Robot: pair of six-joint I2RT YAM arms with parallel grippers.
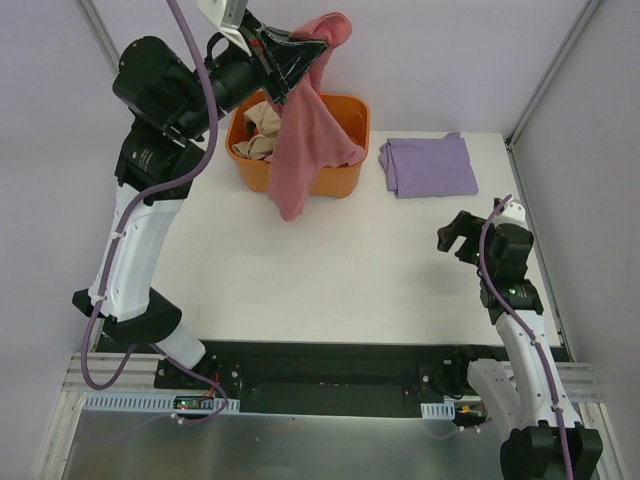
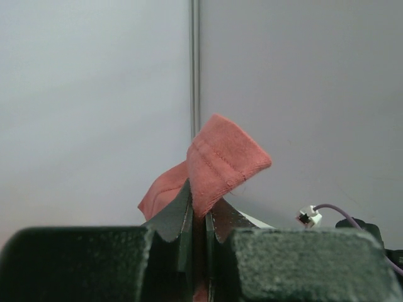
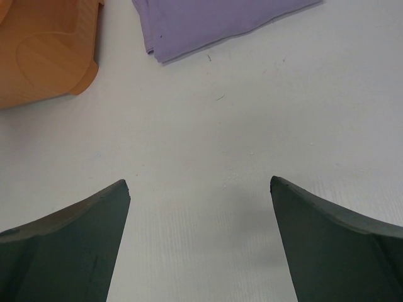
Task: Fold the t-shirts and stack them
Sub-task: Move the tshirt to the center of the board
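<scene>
Shirt [image 1: 300, 150], limp rose cloth, pinched in L hand [image 2: 200, 207]

From above, the hanging rose-red t-shirt [image 1: 298, 150] hides the middle of the orange tub [image 1: 352, 120] and much of the tan cloth [image 1: 258, 130] inside. The left wrist view shows only its hem above the left jaws. The right wrist view's edges cut off the lavender t-shirt [image 3: 208, 22] and the tub.

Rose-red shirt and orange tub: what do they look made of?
Rose-red shirt: soft matte knit cloth, probably cotton jersey; it hangs limp in folds from the left gripper, with a stitched hem in the left wrist view. Orange tub: rigid moulded plastic, smooth, rounded corners.
</scene>
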